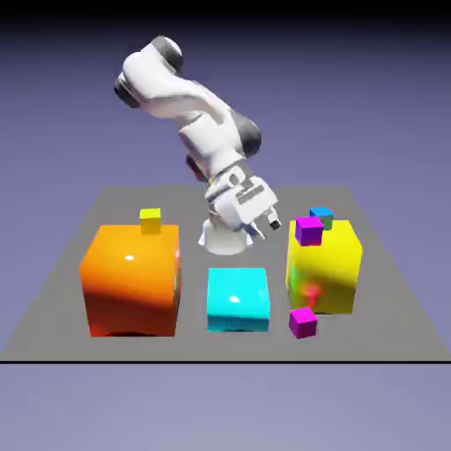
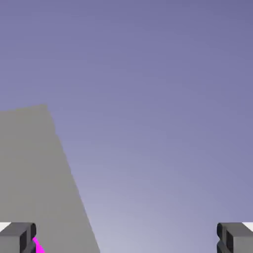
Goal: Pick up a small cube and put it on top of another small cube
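Note that one small magenta cube (image 1: 308, 231) rests on top of the yellow block (image 1: 324, 269); its twin (image 1: 302, 322) lies on the desk (image 1: 388, 291) at that block's base. The upper cube lies at about 4 o'clock from the fingers (image 1: 265, 226), near them. The fingers are spread wide and grip nothing; a magenta sliver (image 2: 38, 245) shows beside one fingertip (image 2: 19, 236).

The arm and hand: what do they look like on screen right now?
A glossy white arm of rounded segments with dark grey joint bands. The white, boxy hand ends in two small, dark grey, blocky fingertips. No cables or markings show.
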